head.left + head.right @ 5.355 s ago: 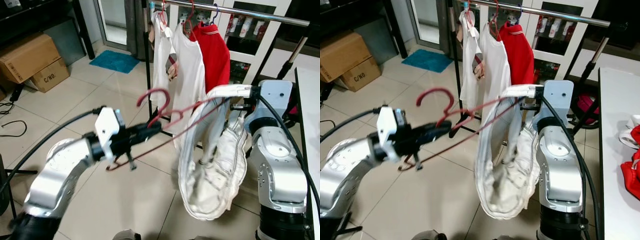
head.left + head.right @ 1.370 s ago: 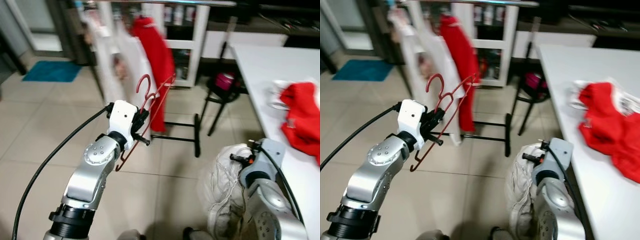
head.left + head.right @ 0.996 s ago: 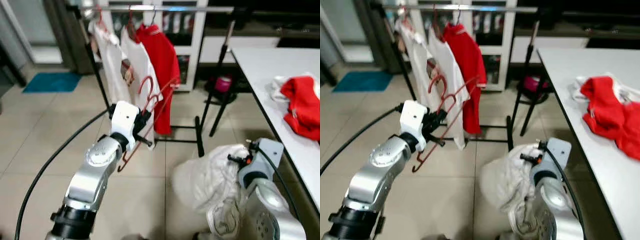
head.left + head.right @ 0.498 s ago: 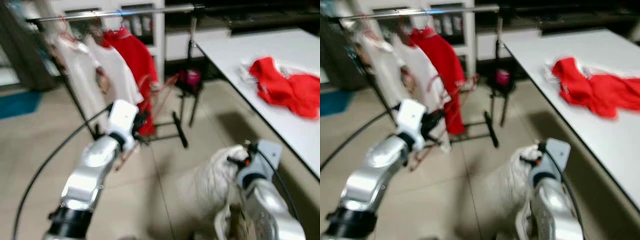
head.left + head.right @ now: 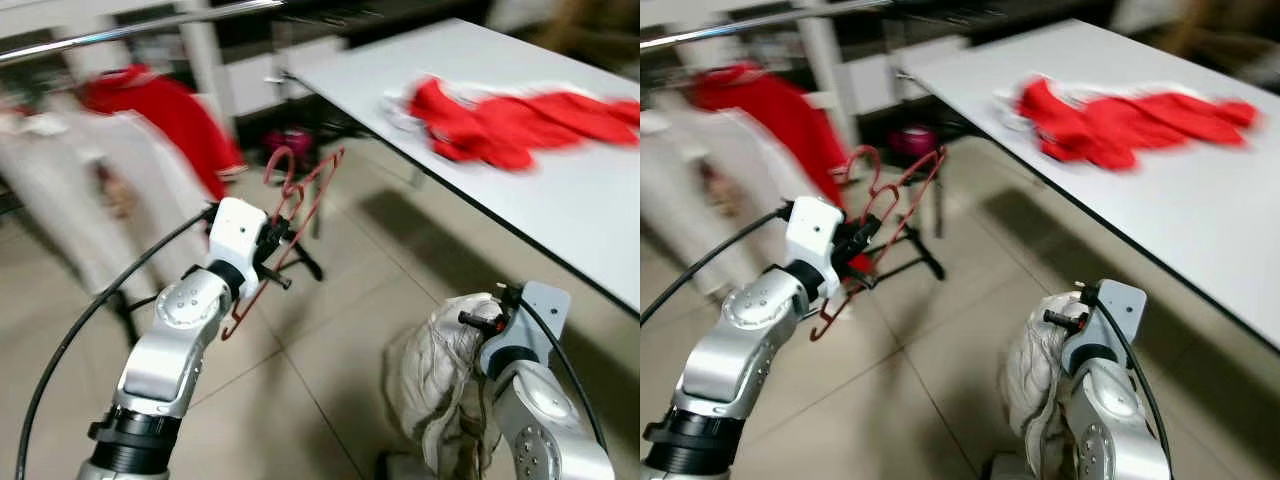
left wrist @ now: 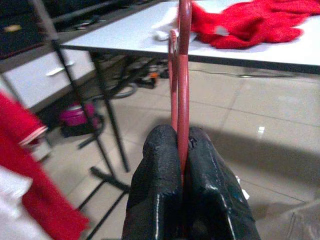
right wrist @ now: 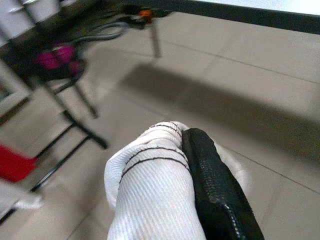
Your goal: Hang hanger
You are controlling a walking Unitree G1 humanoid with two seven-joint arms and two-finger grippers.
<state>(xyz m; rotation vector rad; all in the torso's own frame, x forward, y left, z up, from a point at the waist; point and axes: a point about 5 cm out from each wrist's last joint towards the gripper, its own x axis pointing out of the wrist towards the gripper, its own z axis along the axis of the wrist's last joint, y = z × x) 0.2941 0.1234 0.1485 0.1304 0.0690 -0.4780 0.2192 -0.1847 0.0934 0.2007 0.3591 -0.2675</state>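
Reaching up toward 1 o'clock, the left pincer (image 6: 181, 150) pinches the red hanger (image 5: 295, 200); the right pincer (image 7: 185, 150), bent low, clamps a white garment (image 5: 435, 375).

Silver jointed arms, white wrist housings, black cables, black fingers (image 6: 200, 200)

A beige tiled floor (image 5: 330, 350) stretches beneath a long white surface (image 5: 560, 190) strewn with red clothing (image 5: 500, 115) — blurred in the head views. A metal garment rail (image 5: 130, 28) carries red and white garments (image 5: 120, 150); white cabinets (image 5: 245, 75) stand behind it, a pink object (image 5: 912, 140) below.
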